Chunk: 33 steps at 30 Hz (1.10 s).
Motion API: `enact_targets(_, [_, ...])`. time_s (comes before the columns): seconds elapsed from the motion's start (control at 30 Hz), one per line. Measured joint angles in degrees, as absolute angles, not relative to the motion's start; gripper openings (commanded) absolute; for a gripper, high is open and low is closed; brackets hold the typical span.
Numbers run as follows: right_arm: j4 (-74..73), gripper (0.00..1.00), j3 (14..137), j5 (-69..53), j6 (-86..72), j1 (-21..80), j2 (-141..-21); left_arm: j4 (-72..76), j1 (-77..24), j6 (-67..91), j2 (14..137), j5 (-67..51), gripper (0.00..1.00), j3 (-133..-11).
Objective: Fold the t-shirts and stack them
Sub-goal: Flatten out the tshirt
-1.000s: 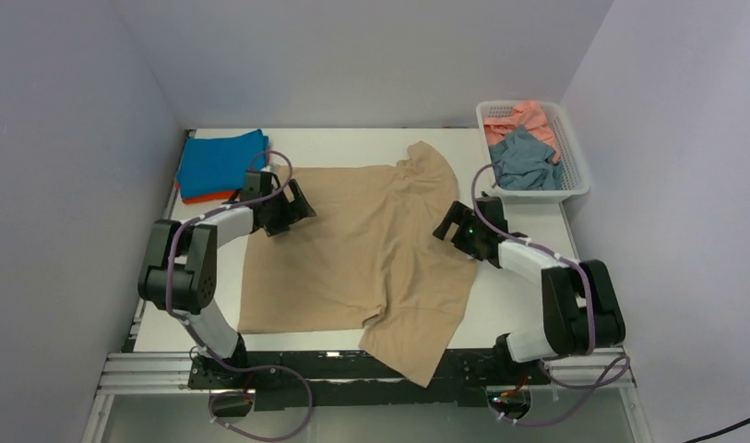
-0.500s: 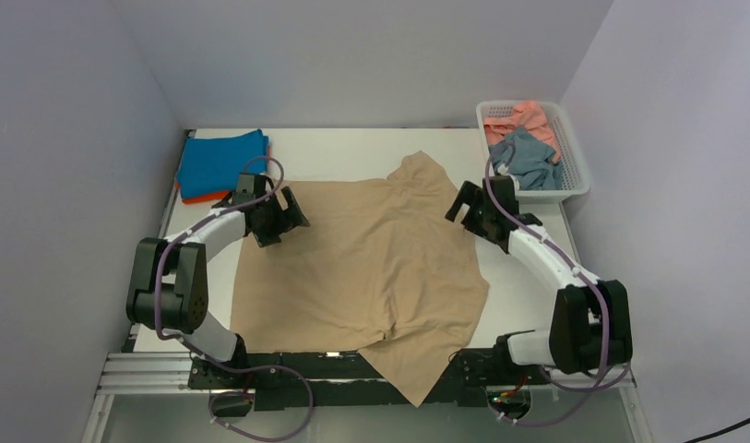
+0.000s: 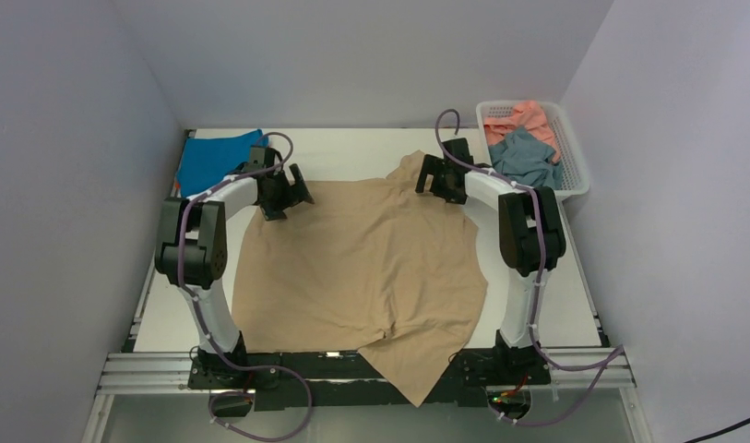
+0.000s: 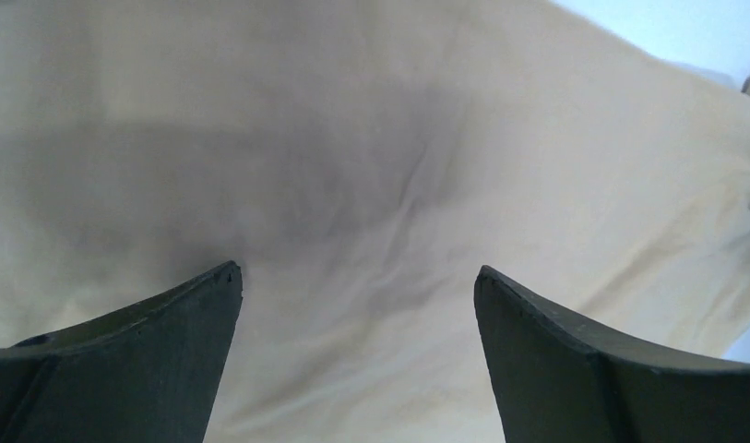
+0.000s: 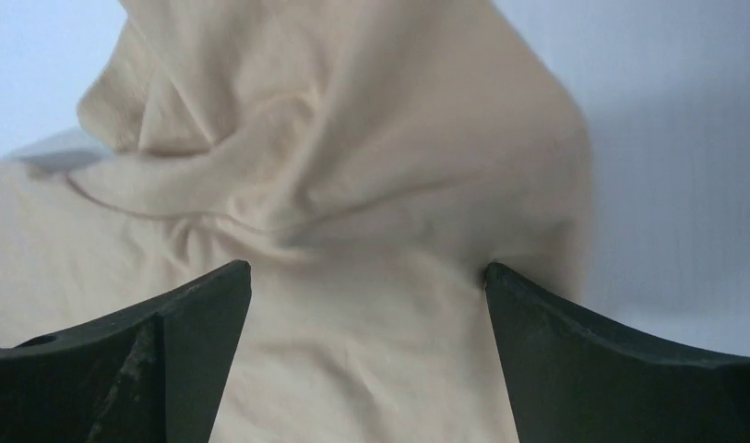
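Observation:
A tan-beige t-shirt [image 3: 362,258] lies spread over the middle of the table, one corner hanging over the front edge. My left gripper [image 3: 292,197] is open over its far left corner; the left wrist view shows tan cloth [image 4: 371,185] between the wide-apart fingers. My right gripper [image 3: 431,180] is open at the bunched far right corner, which shows rumpled in the right wrist view [image 5: 334,148]. A folded bright blue t-shirt [image 3: 209,159] lies at the back left; the orange one is hidden. Salmon pink [image 3: 523,115] and dusty grey-blue [image 3: 528,159] t-shirts lie in the basket.
A white plastic lattice basket [image 3: 577,180] stands at the back right corner. Grey walls close in the table on three sides. The arm bases and a black rail [image 3: 352,369] run along the front edge.
Both arms have reached toward the back of the table, the right one farthest and leftward to the shirt's far corner. The shirt has barely moved.

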<state>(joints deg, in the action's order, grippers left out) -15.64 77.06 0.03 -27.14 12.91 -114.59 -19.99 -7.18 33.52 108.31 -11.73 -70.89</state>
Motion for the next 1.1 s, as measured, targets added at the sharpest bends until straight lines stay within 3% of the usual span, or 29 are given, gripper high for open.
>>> enact_targets(0.23, [-13.8,1.00,79.8,-1.5,-27.2,11.7,-117.3,-19.8,-6.4,33.6,110.1,-11.5,0.99,-72.7])
enact_targets(0.57, [-13.9,1.00,71.9,4.1,-28.0,7.6,-111.2,-14.4,-4.4,34.8,107.7,-15.1,0.99,-67.9])
enact_targets(1.1, [-15.1,1.00,72.4,5.2,-19.0,14.9,-109.8,-20.0,-4.7,33.6,105.8,-14.0,0.99,-68.4])
